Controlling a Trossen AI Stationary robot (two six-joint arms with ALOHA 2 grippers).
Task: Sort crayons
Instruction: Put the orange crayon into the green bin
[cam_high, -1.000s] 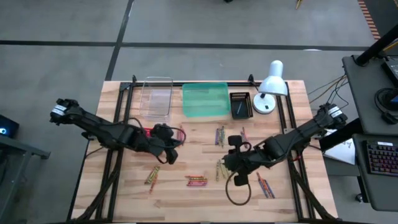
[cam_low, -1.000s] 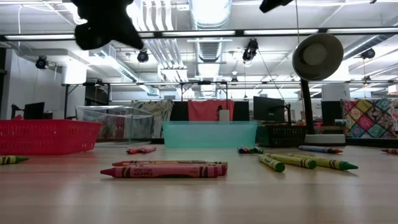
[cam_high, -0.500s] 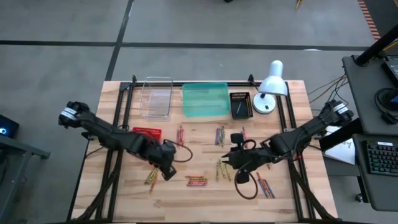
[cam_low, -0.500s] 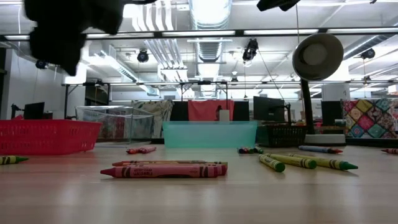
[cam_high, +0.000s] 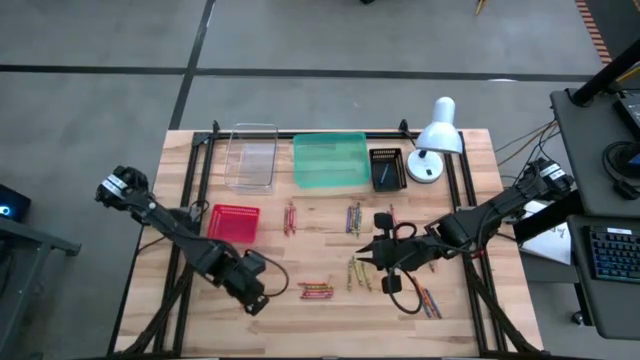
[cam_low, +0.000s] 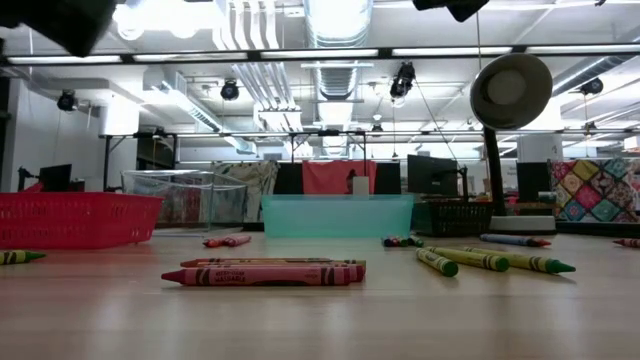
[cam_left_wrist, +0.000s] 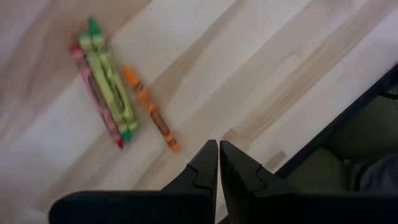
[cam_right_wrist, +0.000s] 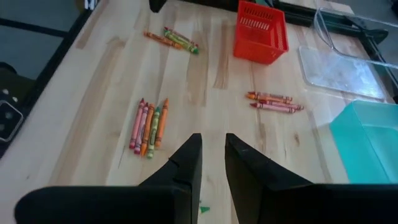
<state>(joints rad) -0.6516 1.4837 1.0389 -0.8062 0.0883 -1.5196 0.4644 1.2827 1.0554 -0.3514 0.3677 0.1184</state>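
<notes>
Crayons lie in small groups on the wooden table: red ones (cam_high: 316, 290), yellow-green ones (cam_high: 355, 272), mixed ones (cam_high: 353, 217) and more (cam_high: 428, 298). My left gripper (cam_high: 257, 302) hangs shut near the table's near-left part and points steeply down. The left wrist view shows it (cam_left_wrist: 218, 155) just off a green, red and orange group (cam_left_wrist: 109, 93), touching none. My right gripper (cam_high: 368, 258) hovers above the yellow-green group, slanting down toward the table's left. Its fingers (cam_right_wrist: 212, 155) stand a narrow gap apart with nothing between them.
A red mesh basket (cam_high: 232, 222) stands left of centre. A clear tray (cam_high: 252, 155), a teal tray (cam_high: 330, 160), a black basket (cam_high: 386, 168) and a white lamp (cam_high: 435, 140) line the far edge. A cable loop (cam_high: 405, 290) hangs below my right arm.
My left gripper has travelled from beside the red basket toward the table's near edge and sunk, tipping to point steeply down. It has stayed shut. The basket, hidden under the arm before, now shows fully. No crayon has moved.
</notes>
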